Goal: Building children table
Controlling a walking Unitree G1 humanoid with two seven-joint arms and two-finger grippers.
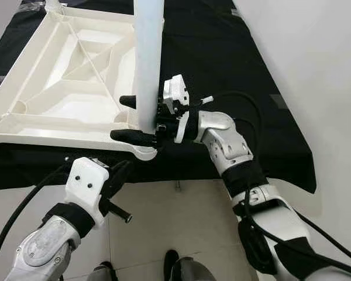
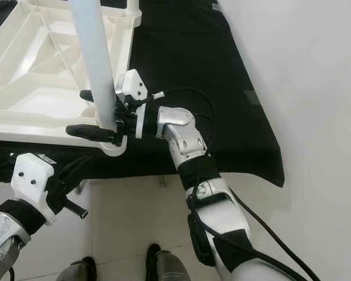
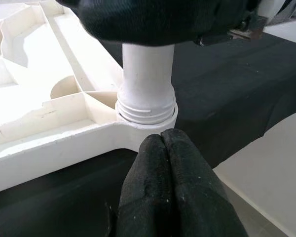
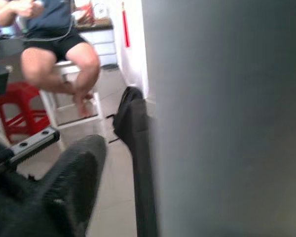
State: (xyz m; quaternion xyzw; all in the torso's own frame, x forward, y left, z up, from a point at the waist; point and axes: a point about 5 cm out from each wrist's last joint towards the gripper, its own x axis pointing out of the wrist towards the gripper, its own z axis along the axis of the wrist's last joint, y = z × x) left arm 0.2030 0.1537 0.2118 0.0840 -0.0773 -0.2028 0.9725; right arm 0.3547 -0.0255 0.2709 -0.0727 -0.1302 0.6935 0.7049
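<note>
Pinching the upright white leg (image 1: 148, 64) just above its socket, the right tool (image 1: 132, 119) works at the near corner of the upside-down white table (image 1: 58, 93), which lies on a black cloth (image 1: 222, 64). The left tool (image 3: 170, 182), fingers pressed together, hovers just below that corner.

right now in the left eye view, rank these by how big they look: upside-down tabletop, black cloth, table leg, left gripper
1. black cloth and tabletop: both run past the frame edge, too close to rank.
2. table leg, upright in the tabletop's corner socket, with the right gripper around it.
3. left gripper, though nearness to the camera enlarges it.
</note>
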